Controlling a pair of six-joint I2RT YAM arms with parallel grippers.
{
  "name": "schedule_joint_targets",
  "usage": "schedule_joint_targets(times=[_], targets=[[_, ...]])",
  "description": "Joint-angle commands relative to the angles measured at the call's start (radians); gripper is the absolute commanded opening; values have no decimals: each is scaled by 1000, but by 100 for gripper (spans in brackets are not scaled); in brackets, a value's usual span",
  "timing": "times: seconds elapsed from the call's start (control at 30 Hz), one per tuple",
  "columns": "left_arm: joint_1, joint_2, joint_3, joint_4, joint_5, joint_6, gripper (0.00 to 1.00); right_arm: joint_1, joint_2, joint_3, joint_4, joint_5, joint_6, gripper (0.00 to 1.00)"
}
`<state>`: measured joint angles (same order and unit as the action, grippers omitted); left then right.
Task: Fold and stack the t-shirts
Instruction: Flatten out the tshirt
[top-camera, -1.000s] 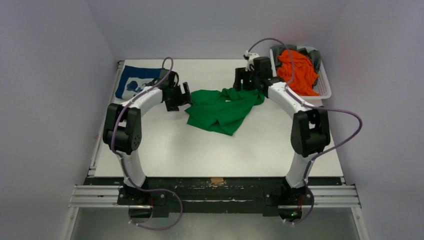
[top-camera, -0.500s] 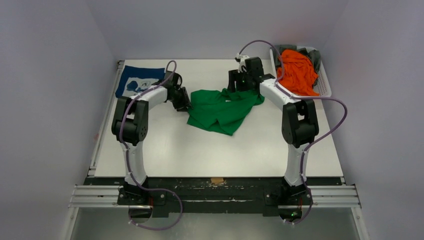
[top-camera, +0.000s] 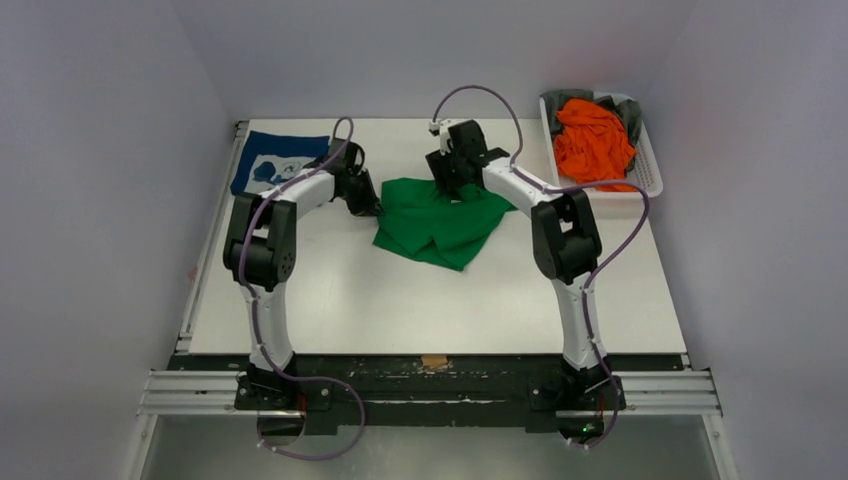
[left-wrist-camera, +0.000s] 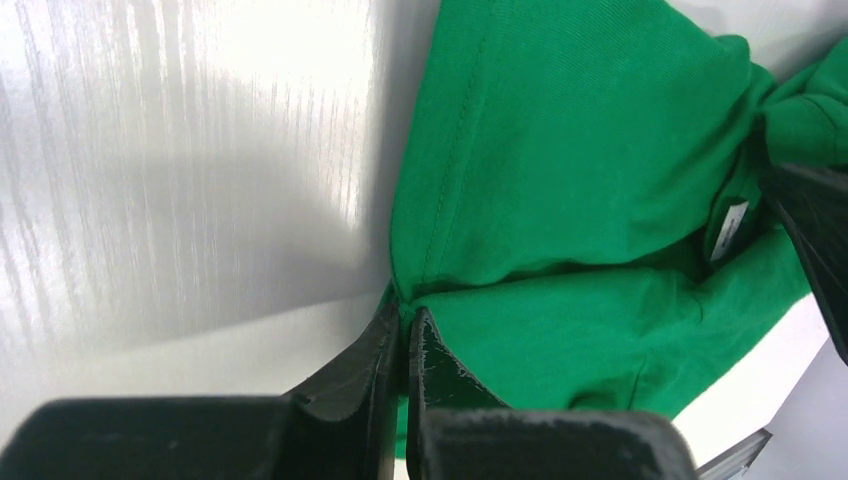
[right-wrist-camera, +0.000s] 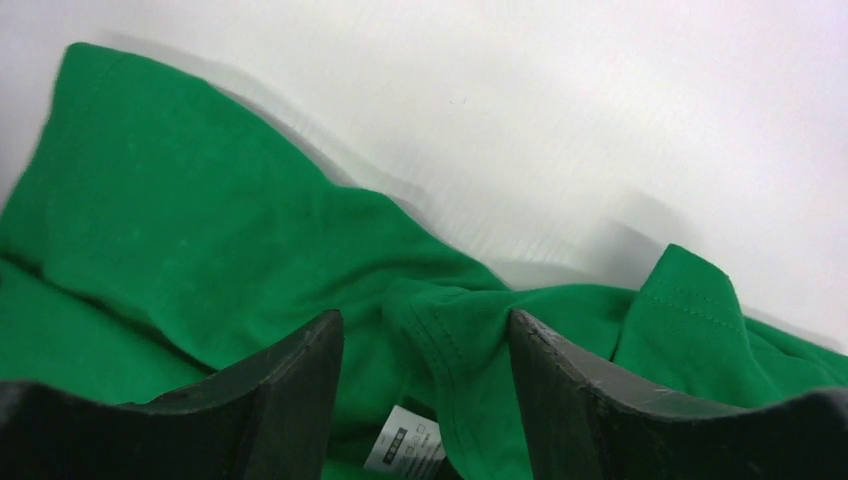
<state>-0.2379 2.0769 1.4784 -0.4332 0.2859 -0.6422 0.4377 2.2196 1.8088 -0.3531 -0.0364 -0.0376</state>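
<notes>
Your green t-shirt (top-camera: 440, 222) lies crumpled on the far half of the white table (top-camera: 400, 300). Your left gripper (left-wrist-camera: 405, 320) is pinched tight on the shirt's hemmed left edge. Your right gripper (right-wrist-camera: 422, 328) stands with jaws apart over the collar fold, the white label (right-wrist-camera: 403, 452) just below the gap. The navy t-shirt (top-camera: 272, 160) lies flat at the far left corner. The orange t-shirt (top-camera: 592, 140) and a grey one (top-camera: 630, 112) sit in the white basket (top-camera: 650, 178), far right.

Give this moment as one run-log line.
left fingers: shut on green t-shirt edge | right fingers: open above its collar | navy t-shirt: far-left corner | orange t-shirt: in basket
</notes>
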Motion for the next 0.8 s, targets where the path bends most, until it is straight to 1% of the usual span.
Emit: schedule_joint_targets(times=[0.0, 0.07, 0.2, 0.23, 0.43, 0.63, 0.77], targets=[[3, -112, -17, 23, 2, 33, 0, 10, 25, 68, 0, 122, -35, 54], [3, -133, -25, 13, -4, 40, 0, 10, 33, 68, 5, 137, -21, 44], [3, -168, -30, -11, -23, 53, 0, 10, 17, 30, 57, 202, 14, 4], [3, -178, -31, -16, -26, 57, 0, 10, 4, 16, 75, 219, 29, 0], [3, -285, -47, -31, -76, 73, 0, -5, -153, -103, 189, 386, 134, 0], [15, -481, -61, -6, -168, 86, 0, -87, -421, -256, 289, 416, 241, 0], [31, -632, -69, 43, -209, 103, 0, -145, -595, -329, 333, 381, 241, 0]])
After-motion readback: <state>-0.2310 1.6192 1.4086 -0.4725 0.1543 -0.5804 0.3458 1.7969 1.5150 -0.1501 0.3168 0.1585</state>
